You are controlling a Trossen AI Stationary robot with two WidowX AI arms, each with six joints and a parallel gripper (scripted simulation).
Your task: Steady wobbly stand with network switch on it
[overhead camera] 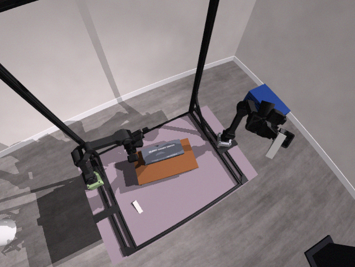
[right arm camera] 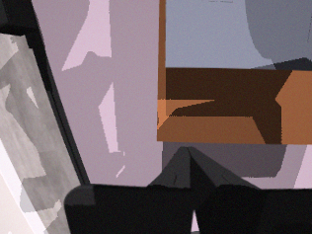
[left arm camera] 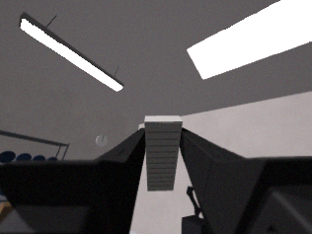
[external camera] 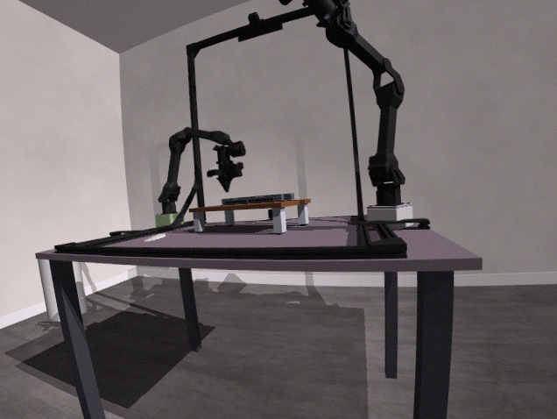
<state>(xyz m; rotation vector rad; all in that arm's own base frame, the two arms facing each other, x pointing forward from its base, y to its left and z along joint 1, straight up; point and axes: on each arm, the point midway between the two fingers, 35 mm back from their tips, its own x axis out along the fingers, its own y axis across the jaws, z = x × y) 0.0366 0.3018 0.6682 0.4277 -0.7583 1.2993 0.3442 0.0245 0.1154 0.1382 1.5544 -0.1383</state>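
Note:
The stand, an orange board on light legs, stands mid-table; its tilt and foot contact cannot be told. The grey network switch lies on it towards the back. A white wedge lies on the table by the stand's front left. My left gripper is shut on a long, pale, ribbed wedge, raised far out to the right of the table; the exterior view does not show it. My right gripper is shut and empty, above the stand's left end.
A black frame surrounds the work area, with uprights at the back. A blue box stands beyond the left arm. A white cylinder stands on the floor at the far left.

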